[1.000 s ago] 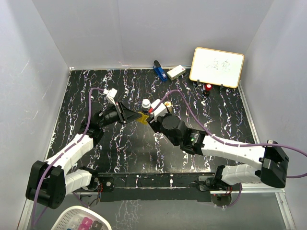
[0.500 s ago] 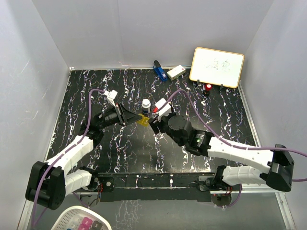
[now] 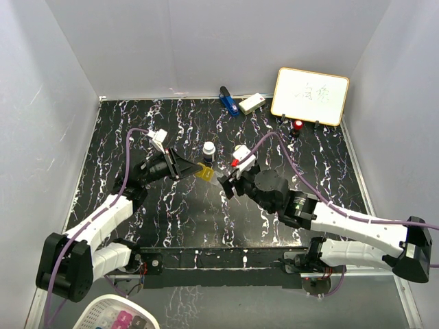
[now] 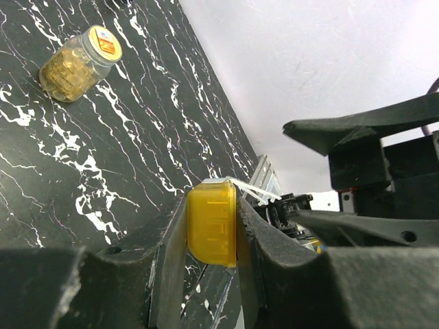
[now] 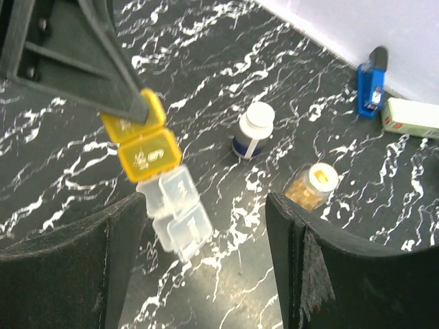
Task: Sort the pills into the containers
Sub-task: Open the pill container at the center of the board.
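Right tool (image 5: 206, 226) has withdrawn, opened; left tool (image 4: 209, 223) alone clamps the small clear box with yellow-gold sections (image 5: 140, 144), presumably awaiting filling.

We see a table (image 3: 171, 219) whose smooth black top is veined in white like marble and has a slight sheen. The pale walls (image 3: 206, 41) around it are matt and smooth. The box (image 5: 140, 140) is smooth plastic, with glossy translucent yellow lids and clear colourless sections. The left fingers (image 4: 274, 253) and right fingers (image 5: 62, 274) look like matt black plastic, faintly grainy. The amber bottle (image 4: 68, 65) is glossy and see-through; we cannot tell glass from plastic. The dark bottle (image 5: 247, 144) shines, and its white cap is matt. At one o'clock on the table the whiteboard (image 3: 310, 94) is smooth, with a wood-coloured frame. At twelve lies a blue plastic object (image 5: 372, 86).
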`<state>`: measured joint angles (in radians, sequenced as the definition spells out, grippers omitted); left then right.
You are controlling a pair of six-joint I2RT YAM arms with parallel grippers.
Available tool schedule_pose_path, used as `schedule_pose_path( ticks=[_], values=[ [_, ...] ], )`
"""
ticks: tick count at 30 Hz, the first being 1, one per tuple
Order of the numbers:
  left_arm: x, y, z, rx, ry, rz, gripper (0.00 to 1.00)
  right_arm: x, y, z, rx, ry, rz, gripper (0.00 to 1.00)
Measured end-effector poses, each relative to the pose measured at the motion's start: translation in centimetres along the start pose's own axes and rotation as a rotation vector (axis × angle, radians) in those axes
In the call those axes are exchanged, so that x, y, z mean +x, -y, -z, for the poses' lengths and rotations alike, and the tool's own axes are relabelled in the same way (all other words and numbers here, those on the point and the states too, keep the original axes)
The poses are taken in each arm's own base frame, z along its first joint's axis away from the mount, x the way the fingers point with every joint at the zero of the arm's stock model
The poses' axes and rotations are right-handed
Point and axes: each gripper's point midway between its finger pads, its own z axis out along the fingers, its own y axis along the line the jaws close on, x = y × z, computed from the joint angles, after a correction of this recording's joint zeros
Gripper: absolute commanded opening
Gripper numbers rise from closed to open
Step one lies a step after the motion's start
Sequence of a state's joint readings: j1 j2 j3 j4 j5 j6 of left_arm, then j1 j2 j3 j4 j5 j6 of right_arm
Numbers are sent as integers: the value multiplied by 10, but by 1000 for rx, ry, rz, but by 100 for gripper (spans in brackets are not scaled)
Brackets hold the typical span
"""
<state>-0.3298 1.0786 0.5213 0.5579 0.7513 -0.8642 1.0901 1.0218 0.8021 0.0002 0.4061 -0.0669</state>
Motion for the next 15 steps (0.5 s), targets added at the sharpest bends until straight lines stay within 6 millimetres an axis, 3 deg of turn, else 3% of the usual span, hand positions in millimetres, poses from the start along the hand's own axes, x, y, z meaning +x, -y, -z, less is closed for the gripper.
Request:
schedule_pose_path(
  ticks=[4, 10, 15],
  values=[
    [0, -2, -1, -7, 0, 6, 0, 23, -8, 5, -47, -46, 1, 68],
    [2, -6, -1, -20, -7, 29, 0, 39, -13, 8, -71, -76, -12, 66],
    [3, -5, -1, -17, -9, 44, 0, 44, -11, 7, -53, -86, -15, 54]
  ],
)
